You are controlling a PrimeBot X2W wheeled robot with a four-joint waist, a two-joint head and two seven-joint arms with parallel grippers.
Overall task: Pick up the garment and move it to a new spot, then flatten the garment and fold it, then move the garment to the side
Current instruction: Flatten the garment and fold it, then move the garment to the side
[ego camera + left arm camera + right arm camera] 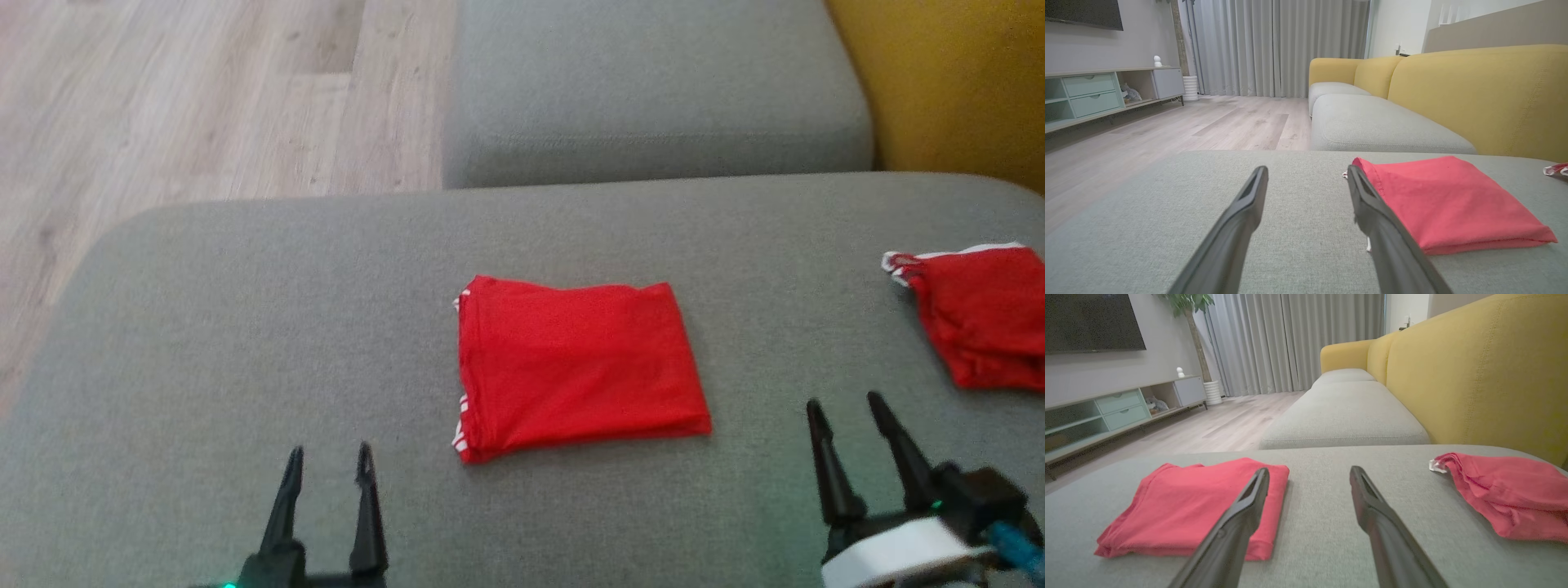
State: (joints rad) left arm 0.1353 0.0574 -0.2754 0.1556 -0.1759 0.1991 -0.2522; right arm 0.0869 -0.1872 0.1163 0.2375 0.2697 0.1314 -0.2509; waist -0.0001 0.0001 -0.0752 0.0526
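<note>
A red garment point(575, 366) with white trim lies folded into a neat rectangle in the middle of the grey cushion point(245, 343). In the left wrist view the garment point(1449, 202) is just right of my fingers; in the right wrist view the same garment point(1196, 504) is on the left. My left gripper point(329, 464) is open near the cushion's front edge, left of the garment, holding nothing. My right gripper point(845, 412) is open too, to the garment's right and apart from it. A second red garment point(984, 314) lies rumpled at the far right.
A second grey seat cushion point(653, 90) lies beyond, with a yellow backrest point(947, 82) along the right. Wooden floor point(180, 98) is off the cushion's left and far edges. A TV cabinet point(1098, 94) and curtains point(1274, 45) stand across the room.
</note>
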